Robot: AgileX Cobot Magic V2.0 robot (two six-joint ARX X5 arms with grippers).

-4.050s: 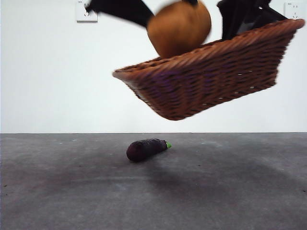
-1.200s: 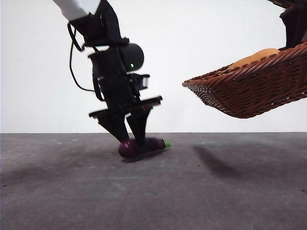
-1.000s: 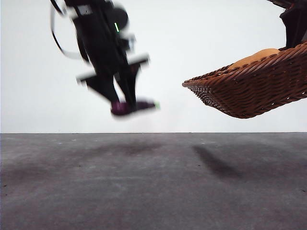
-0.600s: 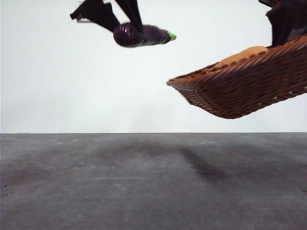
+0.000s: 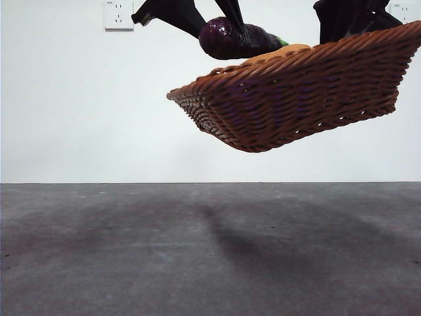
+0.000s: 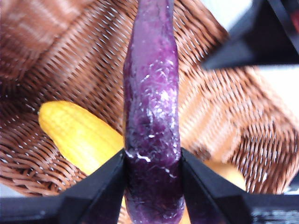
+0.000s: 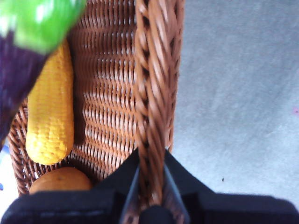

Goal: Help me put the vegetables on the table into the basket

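Nearest to the front cam is the surface (image 5: 210, 257), dark grey and mottled, w/ a soft shadow under the raised load.

Above it hangs the basket (image 5: 296, 92), brown wicker, clear of the surface and tilted, one end higher than the other. My right end effector (image 7: 150, 186) is clamped on its braided rim, one jaw on each side of the weave. In the right wrist cam the rim runs straight out between my jaws.

Inside the basket lies the yellow vegetable (image 7: 49, 112), bumpy, long like a corn cob in both wrist cams, resting on the basket floor. Beside it, at the wall, is the orange potato (image 7: 60, 181), partly hidden.

My left end effector (image 6: 152, 168) is closed on the eggplant (image 6: 152, 107), jaws pressing both sides near one end. The eggplant is in the air, right over the basket's inside; can't tell if it touches the potato. Green stem (image 7: 39, 21) points toward the right wrist cam.

Farthest back: white wall w/ a socket (image 5: 118, 14).
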